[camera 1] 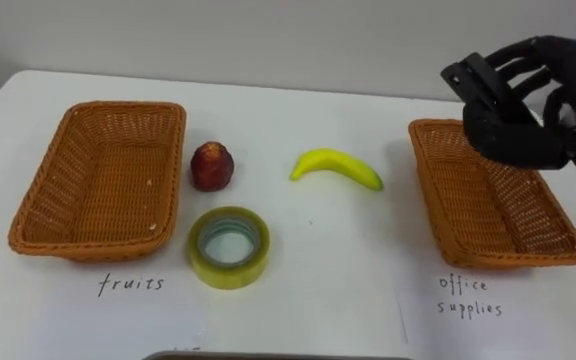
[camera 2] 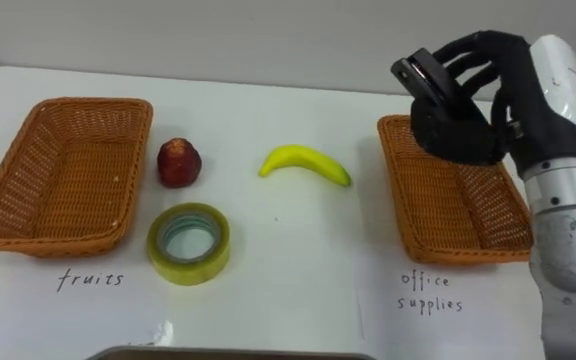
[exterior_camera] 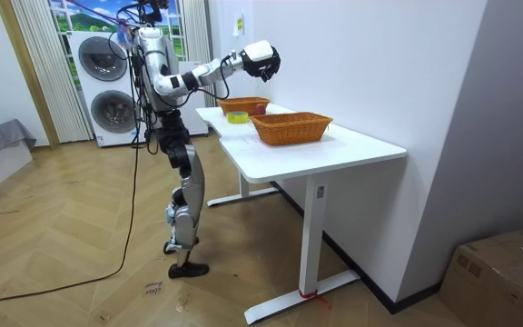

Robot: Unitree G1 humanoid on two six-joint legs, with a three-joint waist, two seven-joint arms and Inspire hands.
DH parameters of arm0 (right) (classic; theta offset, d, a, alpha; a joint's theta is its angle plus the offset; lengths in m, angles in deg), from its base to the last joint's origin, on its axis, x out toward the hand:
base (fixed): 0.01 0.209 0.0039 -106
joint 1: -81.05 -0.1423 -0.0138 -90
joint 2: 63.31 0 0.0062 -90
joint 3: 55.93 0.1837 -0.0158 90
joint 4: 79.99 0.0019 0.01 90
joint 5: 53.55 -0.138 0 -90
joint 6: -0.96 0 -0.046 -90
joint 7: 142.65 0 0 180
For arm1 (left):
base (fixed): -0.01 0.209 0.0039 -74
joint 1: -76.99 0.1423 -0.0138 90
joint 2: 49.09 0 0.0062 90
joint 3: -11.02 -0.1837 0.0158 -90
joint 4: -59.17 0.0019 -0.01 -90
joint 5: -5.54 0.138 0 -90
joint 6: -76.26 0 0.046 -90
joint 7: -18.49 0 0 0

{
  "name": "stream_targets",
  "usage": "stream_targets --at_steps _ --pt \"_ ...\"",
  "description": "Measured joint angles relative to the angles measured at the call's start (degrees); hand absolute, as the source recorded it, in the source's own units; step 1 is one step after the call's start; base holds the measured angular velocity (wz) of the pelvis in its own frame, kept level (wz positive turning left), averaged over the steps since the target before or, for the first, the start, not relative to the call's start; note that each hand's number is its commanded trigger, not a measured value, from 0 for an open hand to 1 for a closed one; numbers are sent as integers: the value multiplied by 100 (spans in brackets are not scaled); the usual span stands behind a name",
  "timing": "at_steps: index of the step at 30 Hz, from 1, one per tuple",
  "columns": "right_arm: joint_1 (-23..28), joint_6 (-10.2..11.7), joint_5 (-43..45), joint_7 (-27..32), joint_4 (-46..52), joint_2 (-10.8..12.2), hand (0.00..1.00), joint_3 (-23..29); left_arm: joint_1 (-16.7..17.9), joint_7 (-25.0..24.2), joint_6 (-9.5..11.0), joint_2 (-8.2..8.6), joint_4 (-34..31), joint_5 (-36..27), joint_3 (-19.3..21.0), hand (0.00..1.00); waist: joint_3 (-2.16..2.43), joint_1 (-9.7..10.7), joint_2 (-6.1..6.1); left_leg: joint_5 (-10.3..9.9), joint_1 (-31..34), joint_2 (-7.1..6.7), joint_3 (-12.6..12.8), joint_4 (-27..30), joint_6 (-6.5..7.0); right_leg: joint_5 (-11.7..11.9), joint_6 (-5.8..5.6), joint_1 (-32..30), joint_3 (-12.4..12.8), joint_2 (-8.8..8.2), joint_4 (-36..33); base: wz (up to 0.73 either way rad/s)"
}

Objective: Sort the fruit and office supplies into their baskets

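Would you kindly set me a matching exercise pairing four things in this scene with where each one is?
Things:
1 banana
2 tape roll
3 red fruit
4 dark object

Places:
A right beside the left basket
B held in the right hand
C lying closest to the right basket
D nearest the front edge of the table

Pairs: 1-C; 2-D; 3-A; 4-B

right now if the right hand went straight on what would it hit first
Likely the white wall behind the table; the right hand, holding a black object, is above the office supplies basket. Depth unclear.
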State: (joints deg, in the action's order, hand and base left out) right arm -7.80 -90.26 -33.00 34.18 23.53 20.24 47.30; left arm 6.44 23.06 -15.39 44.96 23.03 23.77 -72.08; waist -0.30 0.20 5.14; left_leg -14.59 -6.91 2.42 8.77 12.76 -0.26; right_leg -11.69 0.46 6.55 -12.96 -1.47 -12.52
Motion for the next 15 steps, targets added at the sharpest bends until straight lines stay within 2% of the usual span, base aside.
stream_targets --at_steps 8,15 --pt "2 9 -157 7 -171 -2 100 6 12 0 1 -1 2 -18 11 0 -1 -7 -11 0 -7 6 44 -11 0 1 -1 -36 18 8 -2 -2" --pt "20 9 -158 8 -287 -2 100 4 12 0 0 0 3 -19 9 0 34 5 -104 0 27 8 46 -17 0 2 -1 -73 15 9 -5 0"
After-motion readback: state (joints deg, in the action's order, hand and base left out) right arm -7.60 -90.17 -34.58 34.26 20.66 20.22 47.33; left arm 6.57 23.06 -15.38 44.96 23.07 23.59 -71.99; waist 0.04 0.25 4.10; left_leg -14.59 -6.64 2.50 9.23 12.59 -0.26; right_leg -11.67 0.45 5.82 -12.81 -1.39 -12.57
